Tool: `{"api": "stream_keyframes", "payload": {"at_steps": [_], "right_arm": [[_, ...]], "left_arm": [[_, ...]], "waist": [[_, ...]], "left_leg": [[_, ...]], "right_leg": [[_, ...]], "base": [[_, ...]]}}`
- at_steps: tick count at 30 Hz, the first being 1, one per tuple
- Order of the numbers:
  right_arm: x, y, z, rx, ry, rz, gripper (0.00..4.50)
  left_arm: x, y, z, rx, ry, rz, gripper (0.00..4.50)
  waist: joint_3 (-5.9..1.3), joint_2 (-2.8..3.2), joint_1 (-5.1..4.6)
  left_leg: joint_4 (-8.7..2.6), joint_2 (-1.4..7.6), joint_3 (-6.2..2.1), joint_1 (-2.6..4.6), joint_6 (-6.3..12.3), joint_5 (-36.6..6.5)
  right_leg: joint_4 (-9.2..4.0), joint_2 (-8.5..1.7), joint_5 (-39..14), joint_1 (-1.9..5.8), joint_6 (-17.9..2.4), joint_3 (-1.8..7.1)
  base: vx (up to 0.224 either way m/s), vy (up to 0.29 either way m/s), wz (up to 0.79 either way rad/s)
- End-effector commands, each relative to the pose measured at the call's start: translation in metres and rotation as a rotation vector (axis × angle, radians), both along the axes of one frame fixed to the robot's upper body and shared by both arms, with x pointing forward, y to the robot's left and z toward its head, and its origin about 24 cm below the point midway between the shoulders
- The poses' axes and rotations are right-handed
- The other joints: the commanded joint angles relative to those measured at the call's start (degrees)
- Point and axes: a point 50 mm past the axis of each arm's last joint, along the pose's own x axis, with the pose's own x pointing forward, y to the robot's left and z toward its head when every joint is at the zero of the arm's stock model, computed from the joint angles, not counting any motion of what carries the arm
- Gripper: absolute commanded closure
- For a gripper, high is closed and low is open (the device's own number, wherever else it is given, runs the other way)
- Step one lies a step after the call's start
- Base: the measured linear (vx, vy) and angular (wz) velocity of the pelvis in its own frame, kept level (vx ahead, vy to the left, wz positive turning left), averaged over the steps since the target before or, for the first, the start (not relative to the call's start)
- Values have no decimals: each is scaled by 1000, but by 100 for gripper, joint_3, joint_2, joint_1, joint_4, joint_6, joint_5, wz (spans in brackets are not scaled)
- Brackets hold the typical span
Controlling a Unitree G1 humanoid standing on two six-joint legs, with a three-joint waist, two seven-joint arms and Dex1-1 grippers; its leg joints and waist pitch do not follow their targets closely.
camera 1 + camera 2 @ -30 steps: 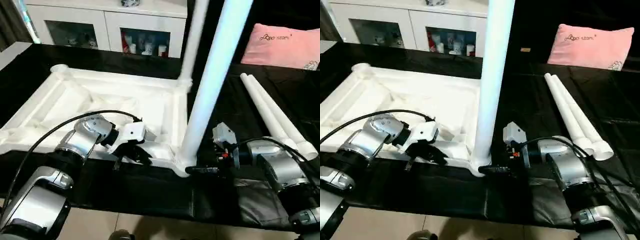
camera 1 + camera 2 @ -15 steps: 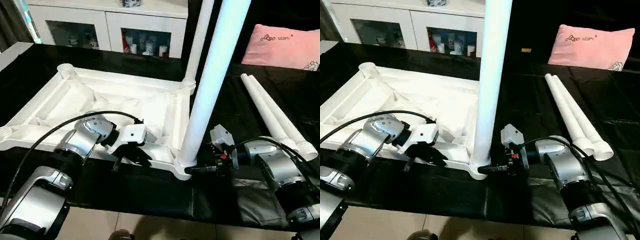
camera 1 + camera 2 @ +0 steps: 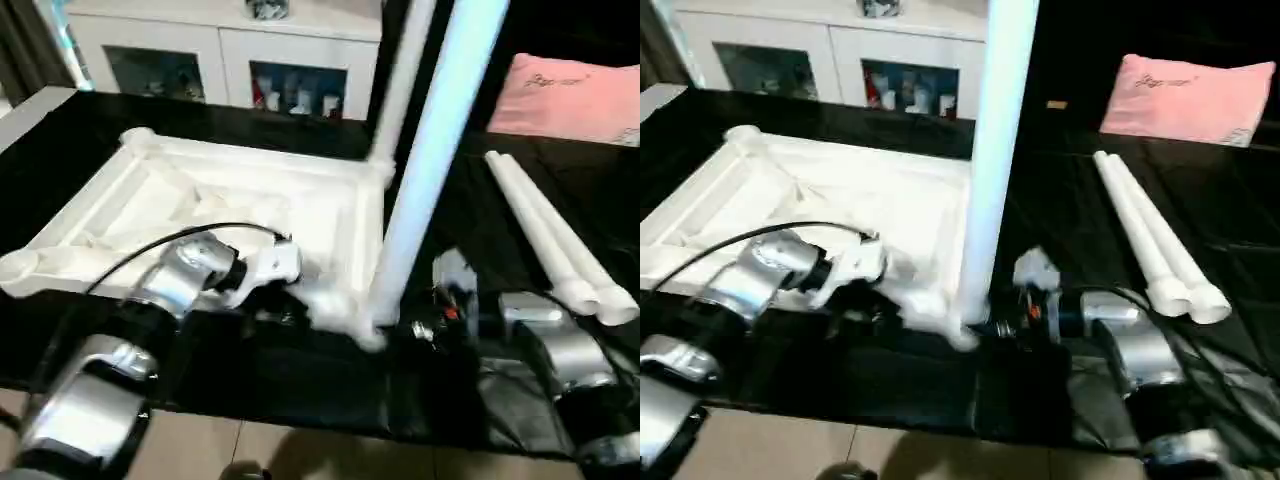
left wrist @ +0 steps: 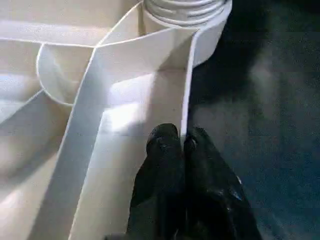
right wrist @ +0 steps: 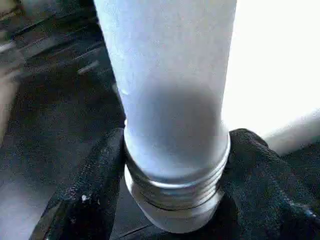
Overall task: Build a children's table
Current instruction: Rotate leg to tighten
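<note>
Left gripper (image 4: pixel 181 142): we see both black fingers pinched together on the thin outer rim wall of the tabletop (image 3: pixel 250 200), one finger inside the rim, one outside, just short of the near right corner socket (image 4: pixel 187 15)
Right gripper (image 5: pixel 175 200): we note its two black fingers (image 5: pixel 95 185) pressed against either side of the near upright leg (image 3: pixel 430 160), clamped at the threaded base of that leg
Near upright leg: white tube, standing roughly vertical with a slight lean, its ringed base (image 5: pixel 175 187) at the near right corner socket; from the head views we cannot tell how far it is seated
Far upright leg (image 3: pixel 400 85): a second white tube rising from the far right corner of the tabletop
Tabletop: white, lying ribbed side up on the black table cover (image 3: pixel 300 380), long side toward us; its open far left socket (image 3: pixel 137 137) shows as a round cup
Spare legs (image 3: pixel 550 235): two white tubes lying side by side on the cover, touching, well to the right of the tabletop, wide ends toward us
Left forearm (image 3: pixel 180 285): silver, with a black cable (image 3: pixel 190 235) arching over it, reaching across the near edge of the tabletop
Right forearm (image 3: pixel 555 345): silver, low on the cover beside the near upright leg
Background: white cabinet (image 3: pixel 230 60) with glass doors behind the table; pink pillow (image 3: pixel 570 95) at far right
</note>
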Motion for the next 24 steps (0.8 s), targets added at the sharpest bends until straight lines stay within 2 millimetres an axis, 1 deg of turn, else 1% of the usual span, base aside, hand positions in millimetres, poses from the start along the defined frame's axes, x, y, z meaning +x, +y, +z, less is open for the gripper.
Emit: {"api": "stream_keyframes", "payload": {"at_steps": [1,2,3,4,5,6,7,8,9,10,11,12,13,14,15,16,17,18,19,20,21,22,23,24], "right_arm": [[2,34,-12,36,54,-73,174],[2,34,-12,36,54,-73,174],[5,39,-14,48,64,-138,175],[11,54,-17,68,87,-238,175],[12,59,-17,63,90,-265,175],[12,59,-17,63,90,-265,175],[16,65,-18,37,97,-324,175],[18,67,-18,28,103,-351,175],[22,72,-17,34,112,-393,175],[23,75,-16,45,105,-396,175],[24,77,-13,61,94,-392,175],[24,76,-13,66,91,-396,119],[25,75,-12,70,84,-408,105],[25,74,-12,70,83,-411,105],[25,72,-12,69,79,-418,94],[25,70,-12,65,74,-423,82],[25,70,-12,65,74,-423,69],[24,65,-12,62,65,-429,63],[23,59,-12,65,54,-430,63],[21,49,-11,83,35,-421,49],[16,38,-10,93,10,-385,36],[14,33,-9,94,-2,-366,25],[13,31,-8,94,-7,-359,19],[10,21,-6,95,-20,-323,14]], "left_arm": [[12,-36,14,-122,-71,127,450],[12,-36,14,-122,-71,127,450],[15,-41,15,-132,-74,174,450],[19,-52,17,-149,-83,246,450],[20,-56,18,-152,-88,276,450],[20,-56,18,-152,-88,276,450],[22,-61,20,-161,-91,315,450],[22,-63,20,-165,-91,327,450],[23,-67,21,-172,-92,347,450],[23,-68,22,-172,-93,352,450],[23,-68,22,-168,-95,354,450],[23,-68,22,-165,-99,352,450],[22,-66,21,-154,-109,341,450],[22,-65,21,-150,-111,338,450],[22,-63,20,-140,-118,332,450],[21,-61,19,-133,-124,325,450],[21,-61,19,-133,-124,325,450],[20,-58,18,-129,-125,314,450],[19,-54,17,-129,-128,305,450],[17,-48,16,-125,-129,290,450],[15,-41,14,-114,-131,266,450],[14,-38,14,-109,-130,258,450],[14,-37,13,-107,-128,255,450],[13,-34,13,-104,-124,243,450]], "waist": [[-327,-8,-93],[-328,11,-117],[-347,5,-171],[-363,12,-213],[-364,32,-226],[-358,21,-258],[-360,15,-272],[-359,18,-288],[-377,24,-296],[-376,28,-319],[-385,23,-316],[-385,22,-310],[-399,10,-299],[-399,13,-293],[-404,14,-295],[-400,3,-292],[-401,8,-290],[-397,-8,-290],[-398,5,-278],[-395,-10,-278],[-401,-18,-259],[-403,-14,-252],[-398,-14,-278],[-410,-13,-270]], "left_leg": [[-417,194,-113,102,-41,-1834],[-411,194,-120,138,-34,-1884],[-412,192,-124,113,-1,-1850],[-433,202,-141,58,17,-1732],[-437,205,-142,66,10,-1743],[-428,193,-135,100,28,-1833],[-422,181,-124,93,78,-1801],[-422,180,-119,79,89,-1747],[-425,190,-121,59,98,-1631],[-431,196,-124,49,110,-1591],[-422,190,-109,51,132,-1555],[-420,191,-105,48,153,-1510],[-419,191,-91,25,216,-1325],[-420,195,-89,25,236,-1278],[-421,199,-87,12,267,-1183],[-419,195,-79,14,287,-1148],[-420,194,-76,16,294,-1133],[-418,189,-71,13,304,-1125],[-426,202,-82,9,302,-1117],[-426,203,-74,8,314,-1126],[-426,217,-83,3,343,-1118],[-426,232,-78,7,372,-1113],[-429,224,-78,-20,412,-1067],[-424,224,-78,-18,422,-1047]], "right_leg": [[-671,-564,-3255,212,-486,246],[-696,-574,-3318,182,-491,231],[-698,-568,-3235,212,-485,234],[-663,-560,-3011,238,-532,236],[-656,-555,-2938,222,-553,240],[-673,-538,-2914,193,-582,235],[-669,-541,-2843,201,-606,251],[-655,-536,-2768,202,-638,264],[-629,-544,-2605,224,-692,271],[-614,-536,-2466,227,-745,274],[-612,-533,-2374,230,-762,282],[-602,-538,-2275,233,-788,290],[-563,-535,-1945,259,-856,312],[-549,-533,-1847,264,-887,314],[-524,-532,-1668,279,-938,320],[-521,-531,-1622,281,-964,320],[-520,-533,-1625,285,-972,320],[-530,-534,-1667,287,-962,319],[-532,-544,-1751,296,-920,319],[-540,-541,-1760,290,-909,322],[-525,-550,-1726,311,-886,322],[-517,-545,-1644,307,-892,329],[-504,-531,-1515,310,-941,324],[-496,-536,-1471,312,-936,325]], "base": [[0,0,0],[0,0,0],[0,0,0],[0,0,0],[0,0,0],[0,0,0],[0,0,0],[0,0,0],[0,0,0],[0,0,0],[0,0,0],[0,0,0],[0,0,0],[0,0,0],[0,0,0],[0,0,0],[0,0,0],[0,0,0],[0,0,0],[0,0,0],[0,0,0],[0,0,0],[0,0,0],[0,0,0]]}}
